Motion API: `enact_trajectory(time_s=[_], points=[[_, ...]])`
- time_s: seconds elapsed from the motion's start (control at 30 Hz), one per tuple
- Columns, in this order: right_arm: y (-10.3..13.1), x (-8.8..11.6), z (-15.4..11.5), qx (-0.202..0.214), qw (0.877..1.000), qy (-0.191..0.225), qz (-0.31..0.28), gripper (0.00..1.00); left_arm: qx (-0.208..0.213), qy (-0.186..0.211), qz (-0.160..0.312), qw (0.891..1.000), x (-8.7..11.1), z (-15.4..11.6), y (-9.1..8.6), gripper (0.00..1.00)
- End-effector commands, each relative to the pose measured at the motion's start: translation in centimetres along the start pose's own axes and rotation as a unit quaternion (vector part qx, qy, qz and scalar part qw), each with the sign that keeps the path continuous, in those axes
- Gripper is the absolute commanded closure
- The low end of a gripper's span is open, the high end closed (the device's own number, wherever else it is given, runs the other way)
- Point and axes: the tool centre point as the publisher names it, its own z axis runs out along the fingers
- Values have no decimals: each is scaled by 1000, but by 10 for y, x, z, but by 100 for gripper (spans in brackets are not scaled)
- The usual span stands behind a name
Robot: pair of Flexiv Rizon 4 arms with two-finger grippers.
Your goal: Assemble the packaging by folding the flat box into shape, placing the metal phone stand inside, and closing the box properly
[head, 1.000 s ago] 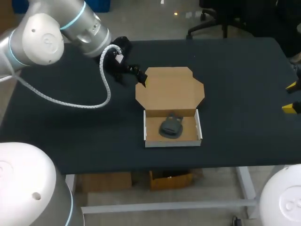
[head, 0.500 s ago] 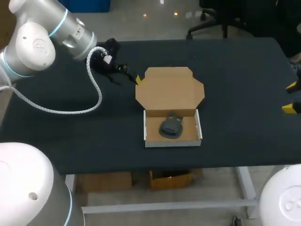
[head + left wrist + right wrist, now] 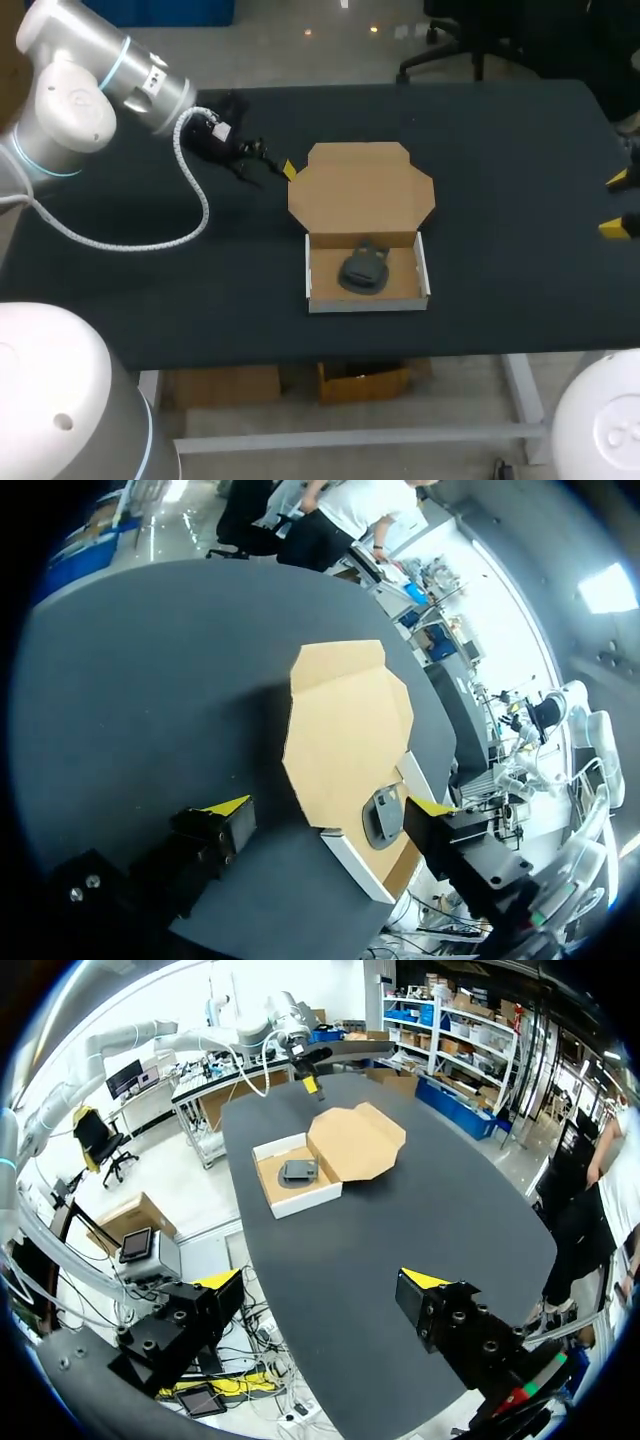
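**Desk:** What is sitting nearest the table's front edge?

**Photographer:** The box (image 3: 366,303), folded into a white-walled tray, is resting there. The metal phone stand (image 3: 362,268) is lying inside it, roughly centred.

**Desk:** And behind that?

**Photographer:** The lid (image 3: 362,193) is open and tilted back above the black table (image 3: 500,150), hinged along the box's rear wall. At the table's right edge, the right gripper (image 3: 618,205) is hanging with fingers spread wide, holding nothing, well apart from the box.

**Desk:** The other arm?

**Photographer:** The left gripper (image 3: 285,167) is hovering farthest back, just beside the lid's left corner, fingers parted and empty.

**Desk:** Which step is under way?

**Photographer:** Folding and loading are looking finished, so closing is what is remaining. The next move is probably calling for a finger getting under the lid's far edge and swinging it forward over the stand. Then comes tucking the front flap inside the box's wall without shoving the light box across the table.
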Motion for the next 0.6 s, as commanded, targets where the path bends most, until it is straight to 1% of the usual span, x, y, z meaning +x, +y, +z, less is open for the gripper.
enact_trajectory(time_s=[0.03,0.1,0.17,0.5,0.6], points=[[9,-15,2,8,1000,20,-10,0,-4,19,-3,1000,-8,6,-5,0],[12,-20,2,13,999,28,-19,0,-4,24,-5,1000,-10,9,-5,0],[15,-24,1,8,999,35,-33,0,-4,32,-7,999,-11,12,-6,0],[36,-53,-4,41,993,77,-82,0,4,70,-19,997,-17,27,-11,0],[41,-60,-4,44,990,91,-94,0,4,79,-24,997,-19,32,-11,0]])
